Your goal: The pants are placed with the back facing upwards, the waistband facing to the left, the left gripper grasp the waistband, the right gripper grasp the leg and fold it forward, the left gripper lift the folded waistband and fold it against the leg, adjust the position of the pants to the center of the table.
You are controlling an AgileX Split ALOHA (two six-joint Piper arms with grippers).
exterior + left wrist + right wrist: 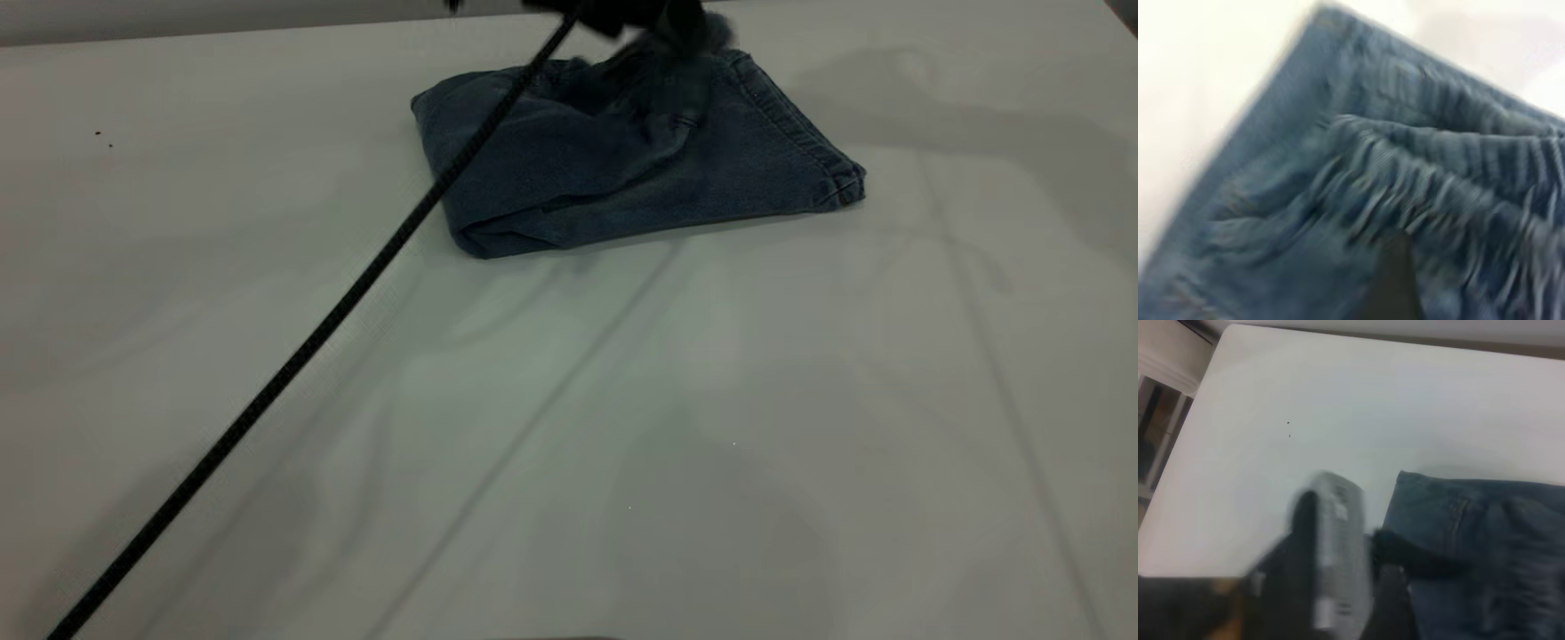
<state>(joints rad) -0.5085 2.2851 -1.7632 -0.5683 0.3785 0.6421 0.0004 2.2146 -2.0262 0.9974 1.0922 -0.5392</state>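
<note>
1. White table [622, 427] fills the exterior view; faint shadows run across it, nothing else on it but a couple of dark specks at the left.
2. Pants [622, 169] already folded into a compact denim bundle, upper centre of the frame, near the far edge. Long axis runs left to right, tilting up toward the right; thick fold edge faces the lower left, stitched hem edge at the right end.
3. Left gripper [662, 36] blurred at the top edge of the frame, directly over the upper middle of the bundle, clear of the cloth. Black cable [311, 338] runs from it diagonally to the lower left corner.
4. Left wrist view: gathered waistband [1438, 193] just below the camera, a dark fingertip [1395, 280] against the denim. Fingers parted or closed on cloth: cannot tell, too smeared.
5. Right wrist view: right gripper [1395, 553] at the lower centre, pale block [1338, 553] beside it, one dark finger in front of the bundle's edge [1431, 520]. Pincer state: cannot tell.
6. Key relation: bundle sits far from the table's middle; open table lies toward the bottom of the exterior frame. Left gripper already above it, so judged the nearer one for dragging it that way.
7. Judgement: folds done, centring remains.
</note>
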